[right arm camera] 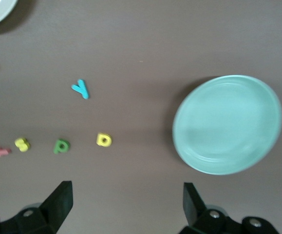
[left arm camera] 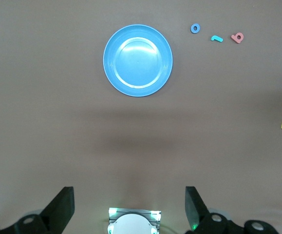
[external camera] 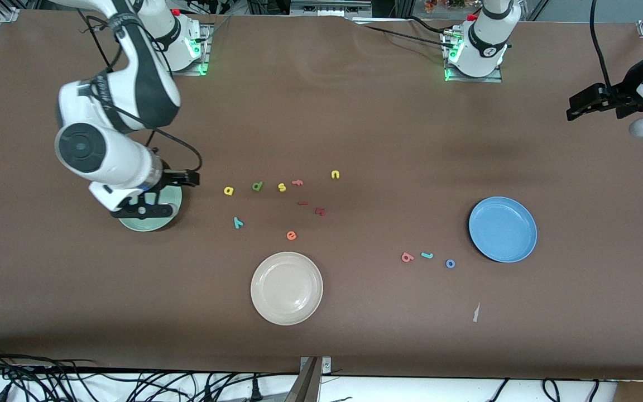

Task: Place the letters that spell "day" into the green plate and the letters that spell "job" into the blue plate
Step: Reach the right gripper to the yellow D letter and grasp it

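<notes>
Three plates sit on the brown tabletop [external camera: 355,123]: the green plate [external camera: 157,223] toward the right arm's end, the blue plate [external camera: 503,229] toward the left arm's end, and a cream-white plate [external camera: 286,288] between them, nearest the front camera. None of them holds a letter.

The yellow a [external camera: 229,191] and dark green d [external camera: 257,186] lie in a loose row with a yellow s [external camera: 282,187], a pink letter [external camera: 297,182] and a yellow u [external camera: 335,175]. The teal y [external camera: 238,223] lies nearer the front camera than the a, beside the green plate but apart from it. An orange e [external camera: 291,235] and two dark red letters [external camera: 313,207] lie near the middle.

The pink-red b [external camera: 407,257], teal j [external camera: 427,255] and blue o [external camera: 450,263] lie in a short row just beside the blue plate, toward the cream-white plate.

The right end effector [external camera: 151,209] hangs over the green plate, its fingers spread wide and holding nothing. The left end effector [external camera: 575,109] waits in the air over bare tabletop at the left arm's end, also wide and holding nothing.
</notes>
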Controlling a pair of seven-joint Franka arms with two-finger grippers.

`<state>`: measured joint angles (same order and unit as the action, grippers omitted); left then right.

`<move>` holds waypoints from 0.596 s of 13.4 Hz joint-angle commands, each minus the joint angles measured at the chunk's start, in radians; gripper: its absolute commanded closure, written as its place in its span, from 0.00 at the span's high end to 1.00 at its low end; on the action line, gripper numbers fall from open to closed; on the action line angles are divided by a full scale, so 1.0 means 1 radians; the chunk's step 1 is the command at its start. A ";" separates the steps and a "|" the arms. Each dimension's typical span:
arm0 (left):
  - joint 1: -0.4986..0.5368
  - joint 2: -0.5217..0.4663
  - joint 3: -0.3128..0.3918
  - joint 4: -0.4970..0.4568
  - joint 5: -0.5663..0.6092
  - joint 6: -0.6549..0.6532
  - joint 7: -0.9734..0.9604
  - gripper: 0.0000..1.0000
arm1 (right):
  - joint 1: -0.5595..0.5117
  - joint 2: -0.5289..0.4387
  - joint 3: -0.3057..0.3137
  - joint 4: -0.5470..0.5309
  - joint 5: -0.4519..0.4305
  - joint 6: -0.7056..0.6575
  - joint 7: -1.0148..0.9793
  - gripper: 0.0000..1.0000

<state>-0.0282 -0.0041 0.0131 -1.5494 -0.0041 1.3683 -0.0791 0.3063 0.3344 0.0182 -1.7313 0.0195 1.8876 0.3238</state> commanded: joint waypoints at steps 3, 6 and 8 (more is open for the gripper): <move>0.001 0.010 0.002 0.026 -0.017 -0.014 0.012 1.00 | 0.004 -0.026 0.082 -0.252 0.011 0.341 0.162 1.00; 0.001 0.010 0.002 0.026 -0.017 -0.015 0.012 1.00 | 0.004 0.021 0.082 -0.315 0.011 0.470 0.164 1.00; 0.001 0.010 0.002 0.026 -0.017 -0.015 0.012 1.00 | 0.004 0.070 0.082 -0.318 0.011 0.505 0.166 1.00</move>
<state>-0.0282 -0.0040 0.0131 -1.5492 -0.0041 1.3683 -0.0791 0.3149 0.3688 0.0970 -2.0406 0.0204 2.3501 0.4788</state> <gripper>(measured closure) 0.000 0.000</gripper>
